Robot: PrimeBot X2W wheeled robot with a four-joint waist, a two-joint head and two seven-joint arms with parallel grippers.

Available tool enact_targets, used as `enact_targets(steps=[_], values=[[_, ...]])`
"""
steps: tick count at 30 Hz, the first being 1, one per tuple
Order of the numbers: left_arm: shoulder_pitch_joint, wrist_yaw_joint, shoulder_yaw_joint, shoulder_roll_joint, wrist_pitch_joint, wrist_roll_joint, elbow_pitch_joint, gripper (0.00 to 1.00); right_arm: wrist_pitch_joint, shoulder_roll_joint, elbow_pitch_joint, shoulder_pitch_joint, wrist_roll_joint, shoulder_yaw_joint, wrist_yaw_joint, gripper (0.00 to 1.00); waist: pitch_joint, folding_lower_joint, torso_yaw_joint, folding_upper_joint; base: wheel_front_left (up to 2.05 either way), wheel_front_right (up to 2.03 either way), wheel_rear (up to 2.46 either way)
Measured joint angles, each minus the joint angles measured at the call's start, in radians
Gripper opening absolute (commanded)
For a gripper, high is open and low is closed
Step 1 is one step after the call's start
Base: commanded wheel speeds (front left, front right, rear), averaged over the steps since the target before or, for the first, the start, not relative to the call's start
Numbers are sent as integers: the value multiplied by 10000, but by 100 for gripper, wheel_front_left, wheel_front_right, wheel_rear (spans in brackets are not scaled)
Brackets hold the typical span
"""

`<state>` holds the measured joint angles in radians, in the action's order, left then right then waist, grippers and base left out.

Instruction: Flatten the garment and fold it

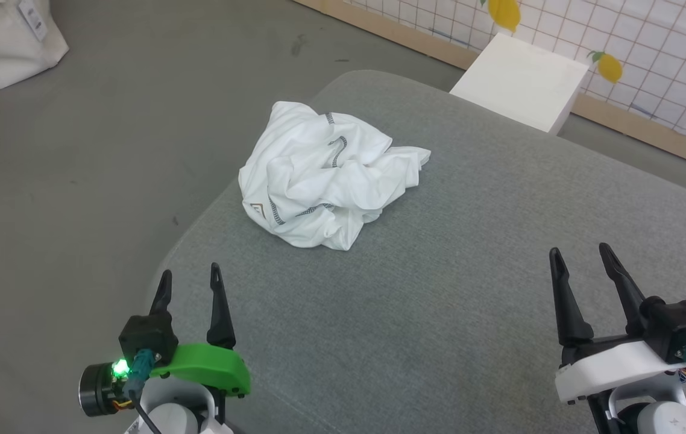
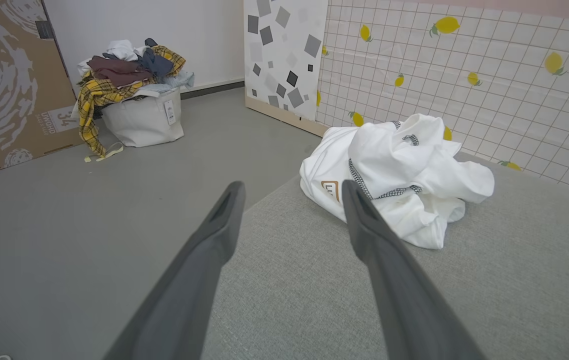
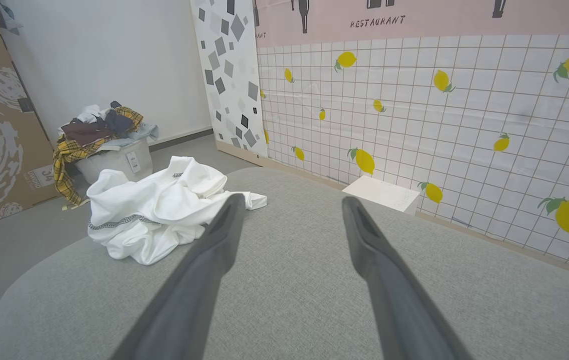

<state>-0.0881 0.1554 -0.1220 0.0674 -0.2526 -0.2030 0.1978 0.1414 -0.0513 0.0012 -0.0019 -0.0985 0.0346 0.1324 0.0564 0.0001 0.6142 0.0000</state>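
Work on the garment has yet to begin, as I judge it: the step in hand is the first reach toward the heap. At the left, the left gripper (image 1: 190, 270) hovers over the near left corner of the grey cushioned surface (image 1: 439, 313), its two dark fingers spread apart and holding nothing. Ahead of it and a little to the right, the garment (image 1: 325, 175) lies in a crumpled mound near the surface's left edge. A tan patch (image 1: 257, 210) and zigzag stitching show on its near left side. Further right, past the surface's far edge, a white box (image 1: 521, 81) sits by the tiled wall, well apart from the cloth. At the right, the right gripper (image 1: 579, 248) hovers over the surface, likewise spread wide and empty, well apart from the garment.

Next, in my judgement, both arms need to go forward to the mound and each pinch a separate outer edge, so the cloth can be drawn open and spread flat. No clear hem or shoulder shows, so finding a single layer to take looks the hard part.
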Motion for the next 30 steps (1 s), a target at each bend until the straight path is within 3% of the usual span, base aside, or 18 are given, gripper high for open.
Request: enact_targets(steps=[10, 12, 21, 30], values=[[-29, 25, 42, 2, -42, -125, 31, 100, -4, 4, -50, -106, 0, 40, 0, 100, 166, 0, -85, 0, 0, 0, 0], [-677, -403, 63, -2, 169, -662, 272, 100, -79, 8, -242, -291, 38, -19, 0, 100, 413, 0, -169, 0, 0, 0, 0], [-4540, -1388, 673, 295, 2566, -2347, 1848, 100, -585, 19, -805, -1192, 487, -408, 0, 100, 1577, 1, -637, 0, 0, 0, 0], [-6908, -1544, 1804, 1866, 5689, -3822, 3335, 100, -702, 21, -1108, -2035, 736, -723, 0, 100, 2911, 1, -1857, 0, 0, 0, 0]])
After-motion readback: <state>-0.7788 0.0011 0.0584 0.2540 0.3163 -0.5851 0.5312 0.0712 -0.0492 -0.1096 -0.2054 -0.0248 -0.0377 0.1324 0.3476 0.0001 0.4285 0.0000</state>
